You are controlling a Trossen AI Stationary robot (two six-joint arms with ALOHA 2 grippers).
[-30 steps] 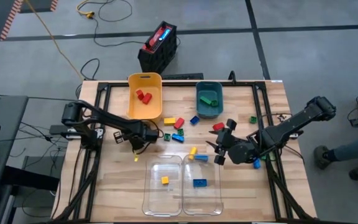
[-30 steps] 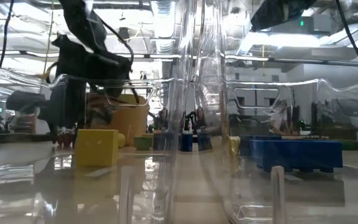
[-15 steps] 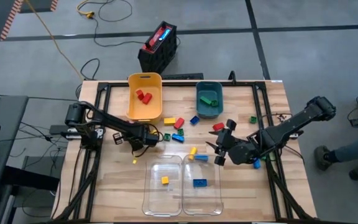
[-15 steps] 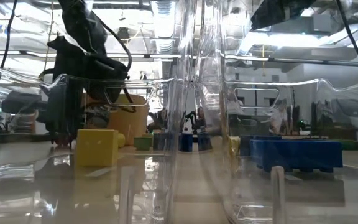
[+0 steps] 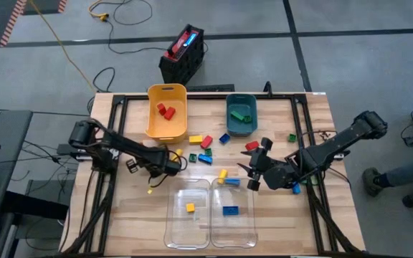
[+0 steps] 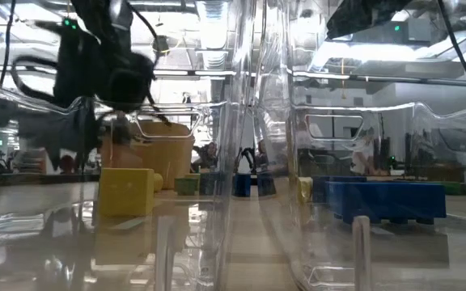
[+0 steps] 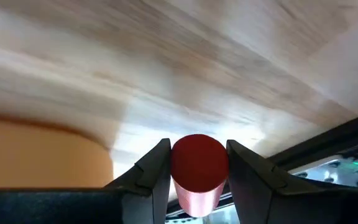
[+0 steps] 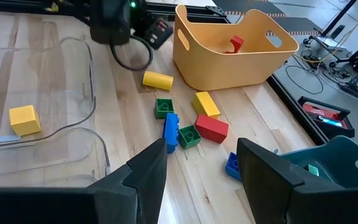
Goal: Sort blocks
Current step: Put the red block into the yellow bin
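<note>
Left gripper point(image 7: 197, 180): jaws clamped on a red round-ended plastic block point(image 7: 197, 167).
Right gripper point(image 8: 197, 163): jaws apart, waiting.
Advice: carry level to the yellow plastic bin point(image 5: 166, 111), release low.

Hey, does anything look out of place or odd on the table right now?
Nothing spilled or damaged. One oddity: the left gripper is shut on a red cylinder, unlike the boxy blocks. Loose blocks lie scattered beside the yellow bin, unsorted.

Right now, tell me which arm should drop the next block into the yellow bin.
Left. Its gripper is shut on a red piece, and the yellow bin with the red blocks is close by. The right gripper is open, empty and farther off.
</note>
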